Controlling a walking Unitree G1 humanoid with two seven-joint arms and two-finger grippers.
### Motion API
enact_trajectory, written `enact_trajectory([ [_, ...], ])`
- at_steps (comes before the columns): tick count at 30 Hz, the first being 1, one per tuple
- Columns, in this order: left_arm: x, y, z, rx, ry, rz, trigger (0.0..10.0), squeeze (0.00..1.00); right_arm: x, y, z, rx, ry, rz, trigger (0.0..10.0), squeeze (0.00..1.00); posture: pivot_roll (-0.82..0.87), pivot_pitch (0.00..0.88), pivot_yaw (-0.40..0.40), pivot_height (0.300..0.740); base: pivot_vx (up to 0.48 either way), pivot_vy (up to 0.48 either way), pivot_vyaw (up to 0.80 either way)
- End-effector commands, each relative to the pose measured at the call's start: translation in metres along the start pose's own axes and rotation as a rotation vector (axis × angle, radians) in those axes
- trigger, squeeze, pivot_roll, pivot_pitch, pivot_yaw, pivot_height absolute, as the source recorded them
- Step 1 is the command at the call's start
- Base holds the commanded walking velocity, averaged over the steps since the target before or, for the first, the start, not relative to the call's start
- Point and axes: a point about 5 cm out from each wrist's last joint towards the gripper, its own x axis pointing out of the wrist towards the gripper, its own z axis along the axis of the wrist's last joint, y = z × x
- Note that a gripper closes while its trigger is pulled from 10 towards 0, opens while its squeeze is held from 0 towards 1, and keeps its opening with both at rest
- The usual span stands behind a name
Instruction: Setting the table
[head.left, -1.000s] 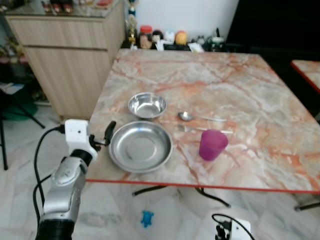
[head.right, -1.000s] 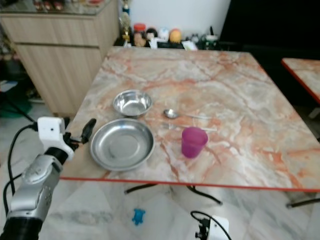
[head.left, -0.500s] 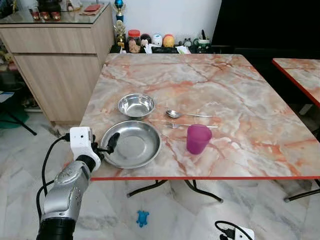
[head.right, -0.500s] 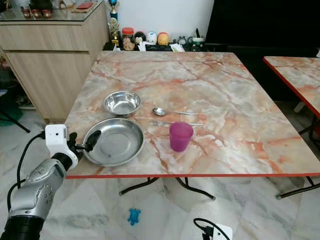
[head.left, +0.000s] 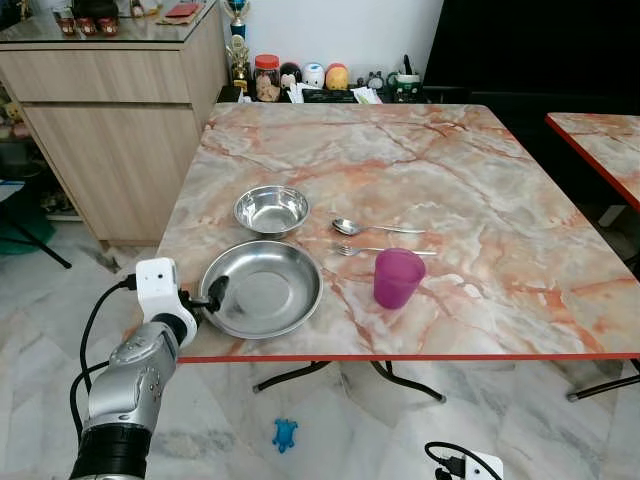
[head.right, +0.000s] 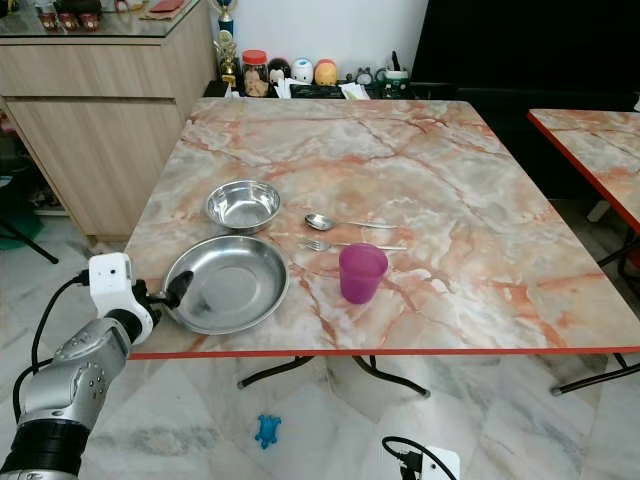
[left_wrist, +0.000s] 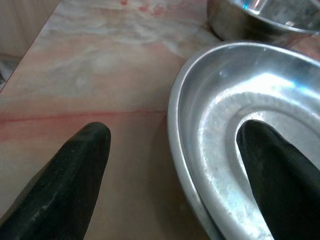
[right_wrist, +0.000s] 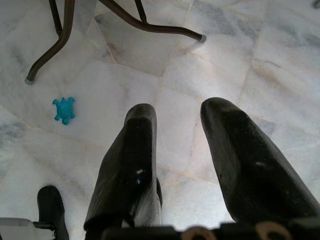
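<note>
Plate (head.left: 262, 288), stainless steel, wide and shallow: lies near the front left corner of the marble table (head.left: 470, 170), its near rim close to the red table edge. Left gripper (left_wrist: 175, 150) stands at that rim with fingers apart, one over the plate's inside and one outside over the tabletop; not yet closed on the rim, as far as the wrist view shows.

Bowl (head.left: 271, 209), steel, small: just behind the plate. Spoon (head.left: 372, 229) and fork (head.left: 380, 250): side by side, right of the bowl and plate. Cup (head.left: 398, 277), purple plastic, upright: right of the plate, just in front of the fork.

Right gripper (right_wrist: 177, 150): hangs idle over the tiled floor, fingers parted, holding nothing. Small blue toy (right_wrist: 63, 109) on the floor below.

Progress, by judgement: one full setting is already on the table; what remains looks like positioning, starting with the plate.
</note>
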Motion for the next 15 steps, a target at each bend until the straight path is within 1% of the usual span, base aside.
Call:
enact_trajectory([
  [1, 0.0002, -0.0002, -0.0043, 0.008, 0.029, -0.001, 10.0, 0.0, -0.0009, -0.0009, -0.0028, -0.008, 0.015, 0.003, 10.0, 0.0, 0.14, 0.014, -0.05, 0.74, 0.0, 0.0, 0.0],
  [2, 0.0002, -0.0002, -0.0043, 0.008, 0.029, -0.001, 10.0, 0.0, -0.0009, -0.0009, -0.0028, -0.008, 0.015, 0.003, 10.0, 0.0, 0.14, 0.014, -0.05, 0.74, 0.0, 0.0, 0.0],
  [3, 0.0007, -0.0009, -0.0059, 0.03, 0.047, -0.006, 10.0, 0.0, -0.0008, -0.0011, -0.0025, -0.008, 0.013, 0.003, 10.0, 0.0, 0.14, 0.013, -0.048, 0.74, 0.0, 0.0, 0.0],
  [5, 0.0011, -0.0011, -0.0074, 0.049, 0.06, -0.004, 10.0, 0.0, -0.0008, -0.0013, -0.0022, -0.008, 0.012, 0.003, 10.0, 0.0, 0.14, 0.012, -0.048, 0.74, 0.0, 0.0, 0.0],
  [15, 0.0025, -0.0063, -0.0079, 0.05, 0.067, -0.028, 10.0, 0.0, -0.0008, -0.0013, -0.0017, -0.014, 0.008, 0.009, 10.0, 0.0, 0.14, 0.005, -0.048, 0.74, 0.0, 0.0, 0.0],
])
